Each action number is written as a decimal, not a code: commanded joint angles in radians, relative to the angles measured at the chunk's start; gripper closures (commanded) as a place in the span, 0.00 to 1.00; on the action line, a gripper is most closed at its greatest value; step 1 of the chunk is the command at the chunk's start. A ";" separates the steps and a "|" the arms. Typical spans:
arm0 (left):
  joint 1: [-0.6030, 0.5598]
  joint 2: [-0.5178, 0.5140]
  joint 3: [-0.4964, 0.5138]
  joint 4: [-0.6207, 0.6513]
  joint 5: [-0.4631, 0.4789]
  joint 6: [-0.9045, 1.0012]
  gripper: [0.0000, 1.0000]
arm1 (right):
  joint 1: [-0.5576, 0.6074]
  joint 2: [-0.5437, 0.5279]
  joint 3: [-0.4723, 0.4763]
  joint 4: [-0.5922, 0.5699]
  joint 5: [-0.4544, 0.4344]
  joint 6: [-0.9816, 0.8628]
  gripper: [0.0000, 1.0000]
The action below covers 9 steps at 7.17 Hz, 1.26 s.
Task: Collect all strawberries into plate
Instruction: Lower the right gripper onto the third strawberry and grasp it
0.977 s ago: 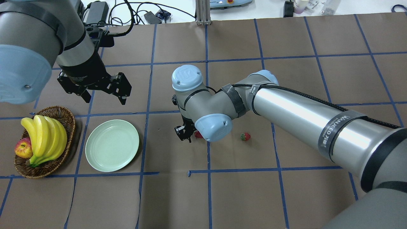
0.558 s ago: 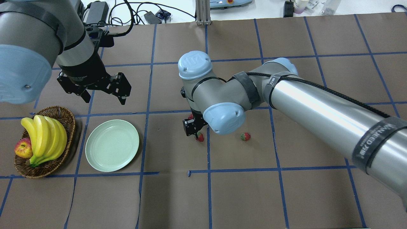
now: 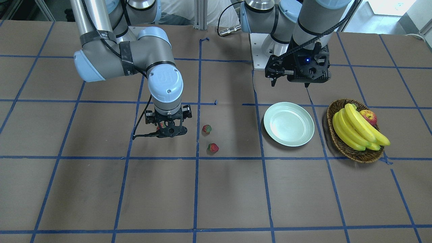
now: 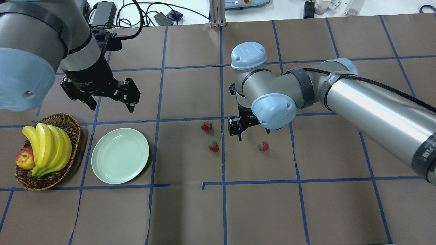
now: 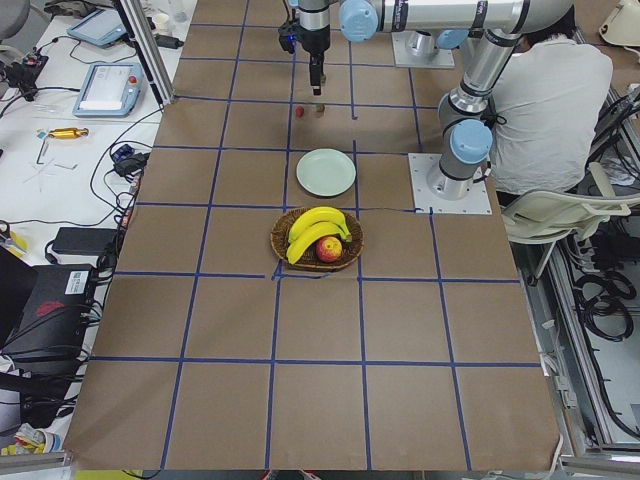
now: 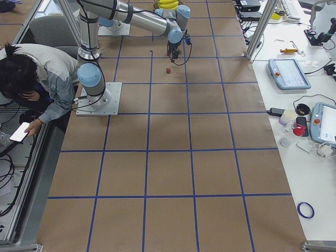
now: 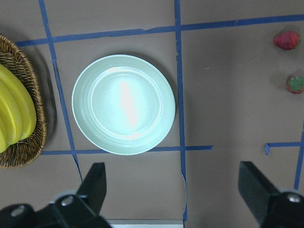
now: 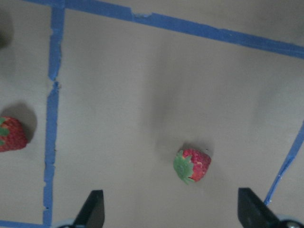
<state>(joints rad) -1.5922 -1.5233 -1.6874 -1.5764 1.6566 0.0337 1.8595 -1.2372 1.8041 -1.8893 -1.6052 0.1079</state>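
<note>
Three strawberries lie on the brown paper: one [image 4: 206,126] by a blue tape line, one [image 4: 213,146] just below it, one [image 4: 262,146] further right. The mint-green plate [image 4: 120,156] is empty at the left, also in the left wrist view [image 7: 123,104]. My right gripper [image 4: 236,131] hovers open and empty between the middle and right strawberries; its wrist view shows one strawberry [image 8: 192,165] below and between the fingers. My left gripper [image 4: 109,102] hangs open and empty above and behind the plate. In the front view the right gripper [image 3: 167,130] partly hides one strawberry [image 3: 161,126].
A wicker basket [image 4: 73,131] with bananas [image 4: 47,149] and an apple [image 4: 24,159] stands left of the plate. Cables and power bricks [image 4: 102,12] lie beyond the table's far edge. A person [image 6: 31,79] sits beside the robot's base.
My right gripper has moved to the right, away from the strawberry by the blue line, uncovering the strawberry behind it. The left arm has not moved.
</note>
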 commanded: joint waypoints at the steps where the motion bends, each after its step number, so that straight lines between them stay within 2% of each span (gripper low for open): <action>1: 0.000 0.000 0.000 -0.001 -0.001 0.000 0.00 | -0.032 0.005 0.043 -0.008 -0.001 -0.002 0.00; 5: 0.000 -0.001 0.000 -0.001 0.000 0.000 0.00 | -0.037 0.033 0.101 -0.054 0.001 -0.036 0.02; 7: 0.000 -0.001 0.000 -0.002 0.000 0.000 0.00 | -0.040 0.039 0.116 -0.085 0.001 -0.060 0.09; 8: 0.000 -0.001 0.000 -0.002 -0.001 0.000 0.00 | -0.042 0.042 0.116 -0.086 -0.001 -0.072 0.16; 9: 0.000 -0.001 0.000 -0.002 -0.001 0.000 0.00 | -0.042 0.045 0.116 -0.099 -0.002 -0.079 0.37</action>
<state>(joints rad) -1.5923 -1.5248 -1.6874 -1.5783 1.6557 0.0337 1.8186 -1.1959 1.9195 -1.9760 -1.6058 0.0403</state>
